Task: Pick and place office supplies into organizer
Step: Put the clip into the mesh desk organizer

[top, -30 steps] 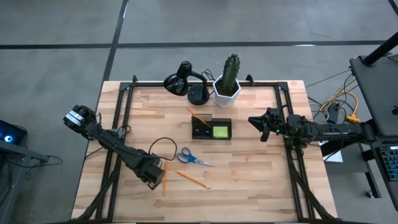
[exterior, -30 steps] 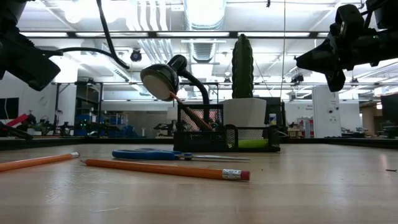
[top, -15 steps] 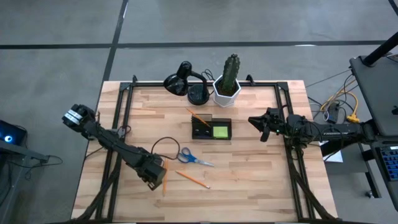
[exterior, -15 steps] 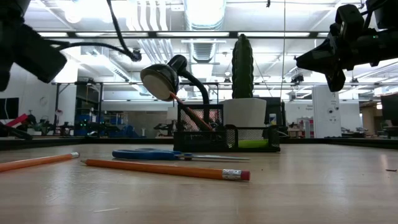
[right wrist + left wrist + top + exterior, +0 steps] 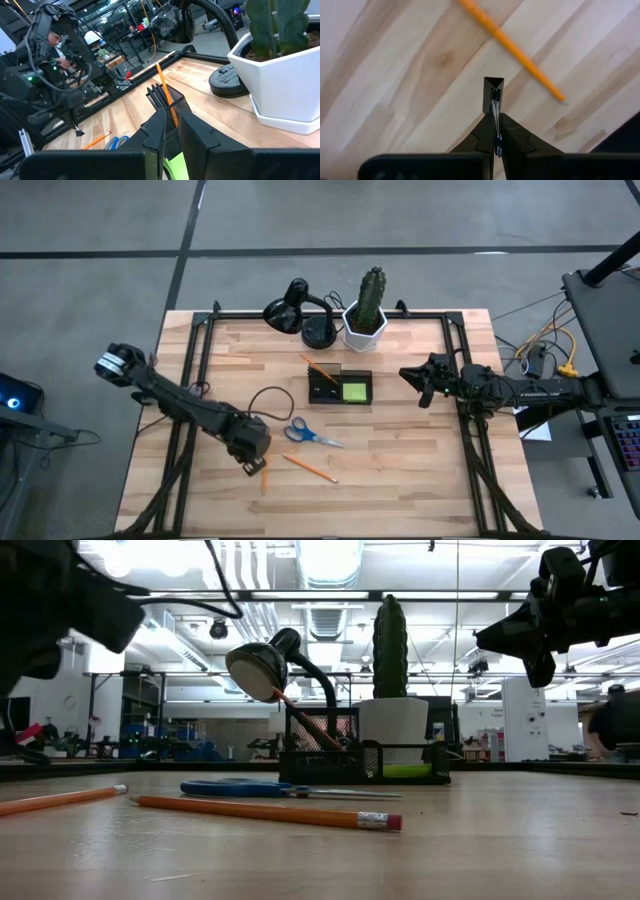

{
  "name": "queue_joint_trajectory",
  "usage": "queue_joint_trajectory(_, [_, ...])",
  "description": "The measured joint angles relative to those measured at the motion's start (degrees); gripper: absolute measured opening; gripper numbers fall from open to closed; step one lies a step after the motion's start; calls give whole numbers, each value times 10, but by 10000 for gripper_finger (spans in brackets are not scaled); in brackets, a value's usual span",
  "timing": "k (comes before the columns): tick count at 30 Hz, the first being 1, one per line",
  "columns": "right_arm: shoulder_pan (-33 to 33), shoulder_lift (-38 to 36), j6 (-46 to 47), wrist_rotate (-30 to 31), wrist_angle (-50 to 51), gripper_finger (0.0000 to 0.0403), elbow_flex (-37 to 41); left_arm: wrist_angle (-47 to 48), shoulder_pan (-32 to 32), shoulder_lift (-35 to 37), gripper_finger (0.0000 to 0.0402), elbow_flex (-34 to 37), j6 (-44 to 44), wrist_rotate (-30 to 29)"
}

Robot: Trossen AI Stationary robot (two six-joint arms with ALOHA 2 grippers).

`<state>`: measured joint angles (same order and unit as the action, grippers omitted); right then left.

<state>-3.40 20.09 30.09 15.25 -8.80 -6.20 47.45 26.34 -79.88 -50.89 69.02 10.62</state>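
Wooden table [image 5: 400, 470] filled frame centre. On it: lamp [image 5: 300, 315] and cactus pot [image 5: 366, 325] upper centre, organizer [image 5: 340, 388] mid-frame, scissors [image 5: 312, 434] and two pencils [image 5: 310, 468] lower centre.

2 dark arms [image 5: 200, 412], looped black cable [image 5: 262, 402]

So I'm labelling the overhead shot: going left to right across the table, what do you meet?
Left gripper holding a small binder clip → scissors → organizer → cactus pot → right gripper.
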Motion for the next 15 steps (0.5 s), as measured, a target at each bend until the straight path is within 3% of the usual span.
queue_joint_trajectory(15, [0, 0, 0, 0, 0, 43, 0, -56, -130, 6, 0, -44, -202, -41])
